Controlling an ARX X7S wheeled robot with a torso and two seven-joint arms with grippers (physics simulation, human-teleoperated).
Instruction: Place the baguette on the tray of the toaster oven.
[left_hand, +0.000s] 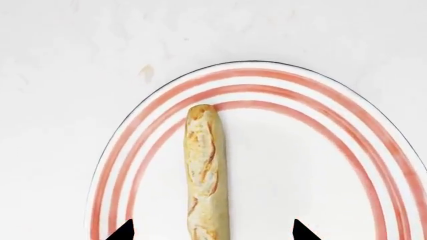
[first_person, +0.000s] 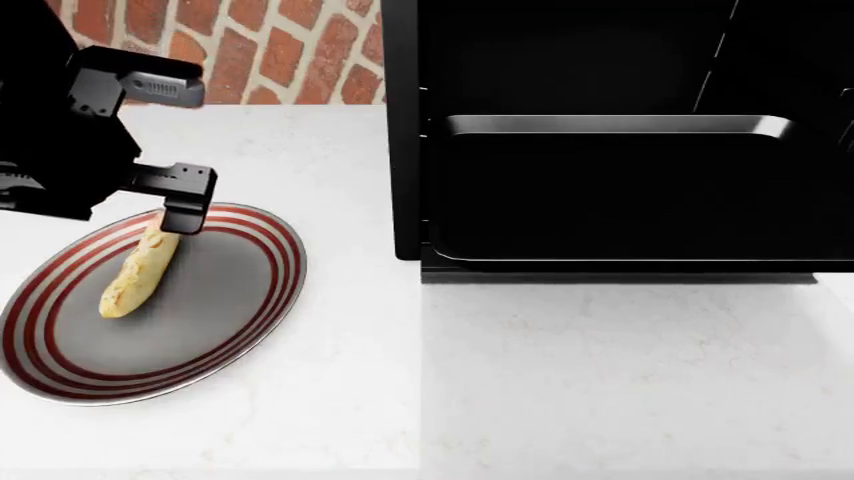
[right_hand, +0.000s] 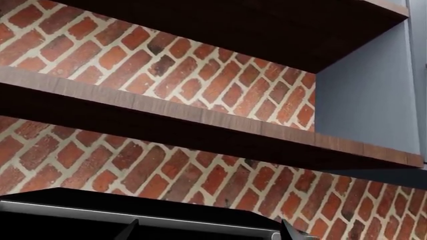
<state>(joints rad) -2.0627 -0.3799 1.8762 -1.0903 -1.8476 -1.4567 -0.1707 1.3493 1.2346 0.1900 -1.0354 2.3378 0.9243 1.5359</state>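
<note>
The baguette (first_person: 138, 277) is seen lying on the oval plate (first_person: 240, 300) with red rings, toward the plate's left half in the head view, its far end tucked under the left gripper (first_person: 171, 215). That gripper is held low over the loaf's far end, and in the left wrist view its two dark fingertips (left_hand: 122, 231) are spread wide, one on each side of the baguette (left_hand: 205, 175), with clear plate (left_hand: 300, 165) showing between each tip and the crust; nothing is clasped. Whether the tips are touching the plate cannot be told. The plate is set on the pale countertop (first_person: 561, 380), well to the left of the toaster oven (first_person: 627, 130), whose door is seen open onto a dark cavity. The black tray (first_person: 614, 205) is seen at the front of that cavity, its far rim edged by a silver bar (first_person: 614, 124). Red brick wall (first_person: 267, 50) is seen behind the counter. The right gripper is not seen in the head view; in the right wrist view only its two fingertips (right_hand: 127, 232) are caught at the picture's edge, set apart and empty, with brick (right_hand: 167, 65), two dark wooden shelves (right_hand: 200, 125) and the oven's black top (right_hand: 100, 205) ahead of them.
</note>
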